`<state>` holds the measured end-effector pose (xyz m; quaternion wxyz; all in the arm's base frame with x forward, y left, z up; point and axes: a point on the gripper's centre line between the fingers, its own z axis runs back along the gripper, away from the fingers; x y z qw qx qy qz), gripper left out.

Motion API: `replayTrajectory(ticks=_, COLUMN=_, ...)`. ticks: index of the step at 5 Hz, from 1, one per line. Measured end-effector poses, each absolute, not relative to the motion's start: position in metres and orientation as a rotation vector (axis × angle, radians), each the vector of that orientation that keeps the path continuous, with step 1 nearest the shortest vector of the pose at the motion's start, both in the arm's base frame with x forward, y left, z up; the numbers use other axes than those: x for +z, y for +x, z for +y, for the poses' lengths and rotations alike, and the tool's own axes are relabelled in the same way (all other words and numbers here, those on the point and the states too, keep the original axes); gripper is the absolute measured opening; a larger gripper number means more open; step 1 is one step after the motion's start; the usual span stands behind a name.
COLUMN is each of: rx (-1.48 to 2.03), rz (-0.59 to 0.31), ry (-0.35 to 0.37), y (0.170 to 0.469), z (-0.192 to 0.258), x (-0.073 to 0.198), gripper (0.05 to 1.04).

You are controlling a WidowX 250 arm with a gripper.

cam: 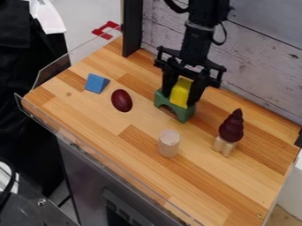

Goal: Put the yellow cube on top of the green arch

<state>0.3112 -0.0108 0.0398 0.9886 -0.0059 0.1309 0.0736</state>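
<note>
Cube [181, 90] held in hand [179, 98] at green arch [184, 114].

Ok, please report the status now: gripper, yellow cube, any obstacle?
Gripper closed on yellow cube. Cube at top of green arch, full seating unclear. Wooden cylinder stands apart, not blocking.

Observed one cube [181, 92]: bright yellow, plain-faced, somewhat tilted, gripped from both sides, directly above the arch [187, 115]. Cannot confirm full seating on the top from this angle; lower end right at it. Noted for the latter: solid green, upright on two legs, curved opening downward, partly hidden at the top. Located on the wooden table [141, 141], toward the back, set diagonally.
</note>
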Motion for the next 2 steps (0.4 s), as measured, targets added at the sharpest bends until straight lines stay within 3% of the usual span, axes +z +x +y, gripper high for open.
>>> replayTrajectory(ticks=2, rx=0.167, rz=0.268, ry=-0.022, y=0.3092, z=-0.0075, x=0.0392, gripper=0.572)
